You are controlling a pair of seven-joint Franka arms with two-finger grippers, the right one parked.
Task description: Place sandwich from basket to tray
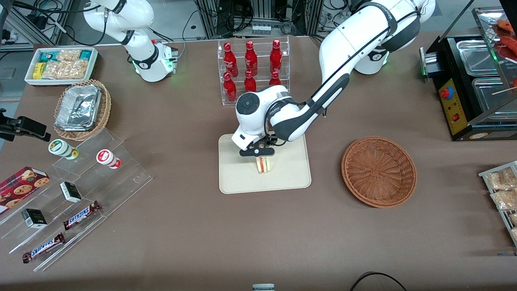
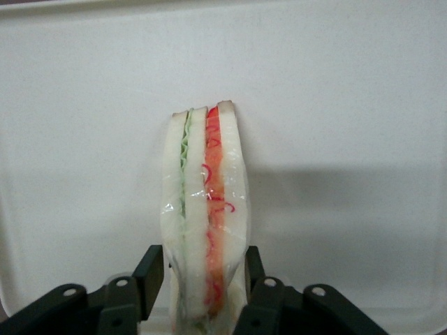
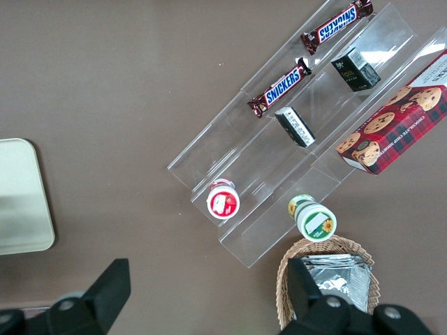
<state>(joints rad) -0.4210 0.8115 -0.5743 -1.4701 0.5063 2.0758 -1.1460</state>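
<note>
Sandwich (image 1: 264,165): one wedge, on edge, being let go; whether it touches the tray (image 1: 242,180) cannot be told. In the wrist view its long axis (image 2: 204,209) runs straight away from the end effector, cut edge with red and green filling turned toward the camera.
End effector (image 1: 259,152): positioned above the tray's middle, fingers (image 2: 149,273) opening from the sandwich's bread faces.
Tray: one, cream, set on the brown desk (image 1: 181,226).
Basket (image 1: 379,171): one reddish-brown wicker bowl, placed beside the tray toward the working arm's end, apart from it.
Bottles (image 1: 251,68): six red ones counted in a clear rack, farther from the front camera than the tray.
</note>
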